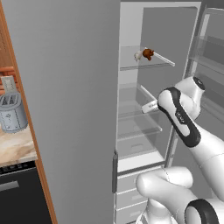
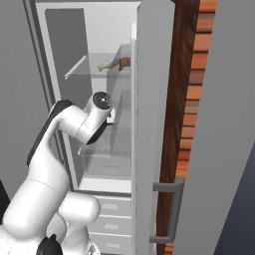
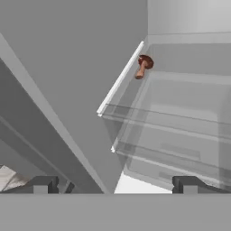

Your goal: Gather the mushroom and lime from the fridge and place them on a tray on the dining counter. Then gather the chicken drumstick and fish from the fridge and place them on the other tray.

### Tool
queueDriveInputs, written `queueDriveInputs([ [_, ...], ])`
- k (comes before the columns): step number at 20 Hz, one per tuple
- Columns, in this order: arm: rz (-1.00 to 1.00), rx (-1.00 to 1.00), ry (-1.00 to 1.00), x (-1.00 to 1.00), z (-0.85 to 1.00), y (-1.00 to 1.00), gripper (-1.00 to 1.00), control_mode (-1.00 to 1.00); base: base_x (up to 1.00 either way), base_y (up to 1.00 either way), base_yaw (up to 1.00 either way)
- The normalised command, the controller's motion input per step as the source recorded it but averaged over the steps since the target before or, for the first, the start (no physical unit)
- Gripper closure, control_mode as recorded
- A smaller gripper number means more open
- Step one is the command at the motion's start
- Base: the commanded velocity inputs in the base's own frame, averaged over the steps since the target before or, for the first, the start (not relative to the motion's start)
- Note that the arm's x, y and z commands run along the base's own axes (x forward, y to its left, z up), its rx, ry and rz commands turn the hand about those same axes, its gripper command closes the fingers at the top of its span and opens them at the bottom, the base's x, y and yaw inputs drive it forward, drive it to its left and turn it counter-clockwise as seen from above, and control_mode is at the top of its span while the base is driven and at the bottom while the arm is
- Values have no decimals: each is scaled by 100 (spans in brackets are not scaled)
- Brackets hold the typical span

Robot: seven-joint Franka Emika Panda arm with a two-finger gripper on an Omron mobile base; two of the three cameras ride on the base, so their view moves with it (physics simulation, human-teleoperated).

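The tool (image 3: 115,185) is presented with its jaws spread wide and nothing between them, just inside the open fridge (image 1: 131,26), beside the front edges of the middle glass shelves (image 3: 171,131). Free room is seen above those shelves. Farther in, the mushroom (image 3: 143,66) is located next to the chicken drumstick (image 1: 145,54) on the upper shelf.

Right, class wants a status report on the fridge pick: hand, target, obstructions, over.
Hand open, empty, inside the fridge. Mushroom ahead on a glass shelf, untouched. Chicken drumstick on the same shelf. Path looks unobstructed.
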Motion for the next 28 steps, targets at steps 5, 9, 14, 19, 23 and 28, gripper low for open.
queueDriveInputs([
  [5,16,1,-4,82,0,16,-100,-100,0,0,0],
  [9,10,0,0,76,0,5,-100,-100,0,0,0],
  [14,7,0,2,48,-1,2,-100,-100,0,0,0],
  [19,3,0,2,26,-10,2,-100,-100,0,0,0],
  [23,0,0,0,27,-6,13,-100,-100,0,0,0],
  [28,0,0,4,50,-1,1,-100,-100,0,0,0],
])
